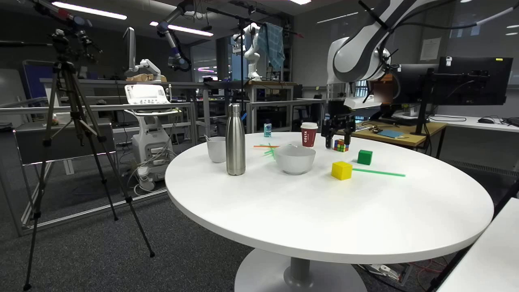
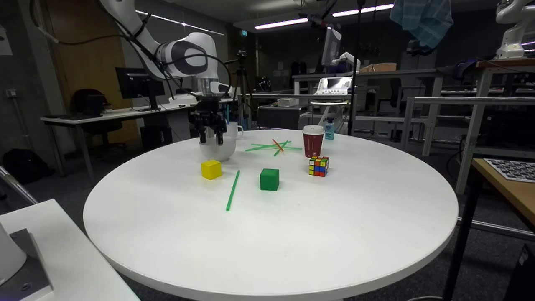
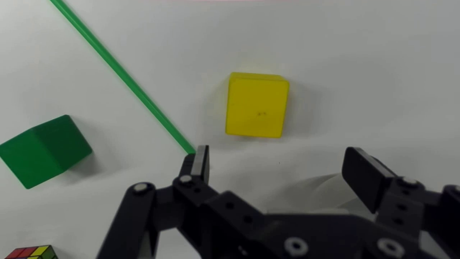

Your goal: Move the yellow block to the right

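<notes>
The yellow block (image 1: pixel 342 170) sits on the white round table near the white bowl and the thin green stick. It also shows in an exterior view (image 2: pixel 211 169) and in the wrist view (image 3: pixel 257 106), just ahead of the space between the fingers. My gripper (image 3: pixel 277 154) is open, with nothing between its fingers. It hangs above the table, apart from the block; in both exterior views its fingertips (image 1: pixel 338 141) (image 2: pixel 211 140) are higher than the block. All of the block's top shows in the wrist view.
The white bowl (image 1: pixel 294 159) is close to the yellow block. The green stick (image 2: pixel 233 190), green block (image 2: pixel 269 179), Rubik's cube (image 2: pixel 319 166) and red cup (image 2: pixel 313 141) stand or lie around. A steel bottle (image 1: pixel 235 142) and white mug (image 1: pixel 217 149) are farther off.
</notes>
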